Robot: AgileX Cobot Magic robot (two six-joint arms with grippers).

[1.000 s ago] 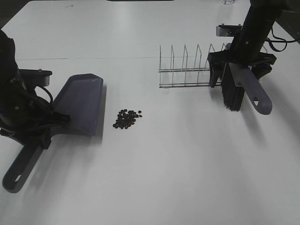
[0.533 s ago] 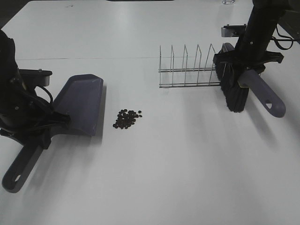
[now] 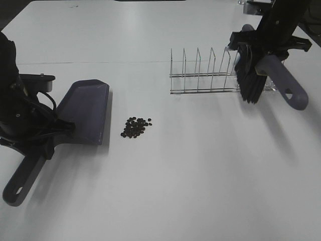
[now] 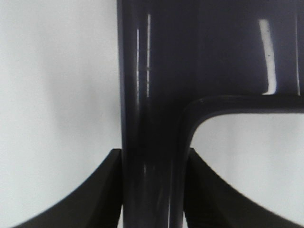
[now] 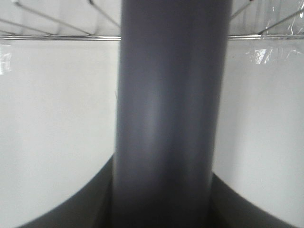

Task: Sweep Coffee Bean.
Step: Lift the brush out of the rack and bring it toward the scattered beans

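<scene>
The coffee bean [image 3: 136, 127] cluster lies loose on the white table, left of the middle. A dark purple dustpan [image 3: 86, 112] rests on the table just left of it, mouth toward the beans. My left gripper [image 3: 44, 142] is shut on the dustpan handle [image 4: 151, 156], which fills the left wrist view. At the far right a brush [image 3: 251, 83] with black bristles hangs above the table in front of the wire rack. My right gripper [image 3: 265, 52] is shut on its grey handle [image 5: 166, 114].
A wire rack [image 3: 203, 73] with several upright dividers stands at the back right, just left of the brush. The table [image 3: 200, 175] stretches white and bare in front.
The right gripper closed on the brush handle and lifted the brush up, off the table. The left arm and dustpan have not moved.
</scene>
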